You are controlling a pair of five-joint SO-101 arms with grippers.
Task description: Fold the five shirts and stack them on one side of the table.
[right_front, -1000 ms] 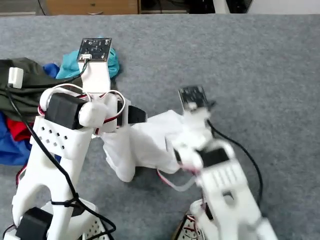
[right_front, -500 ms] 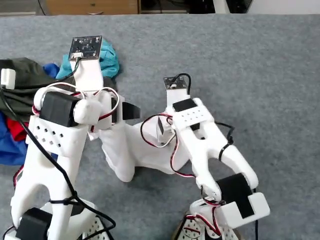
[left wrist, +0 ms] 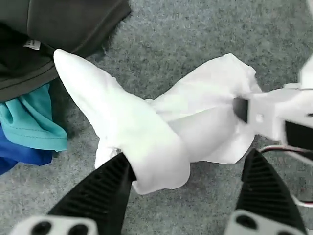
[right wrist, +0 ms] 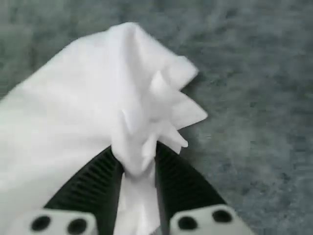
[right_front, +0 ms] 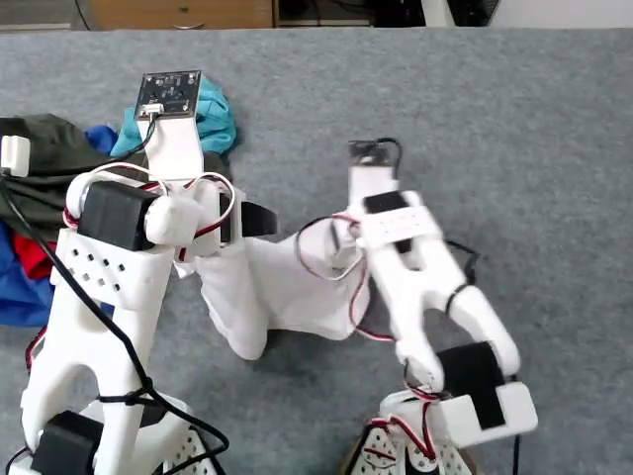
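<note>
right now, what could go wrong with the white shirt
The right claw pinches only a bunched tip of the shirt, so it may slip out. The left claw is open, so a pull may drag the shirt crumpled. One end lies by the pile and might snag it.

five shirts are counted on one table: one white shirt, one dark green shirt, one teal shirt, one blue shirt and one red shirt. two arms are counted, the left arm and the right arm, and two grippers, the left gripper and the right gripper.
</note>
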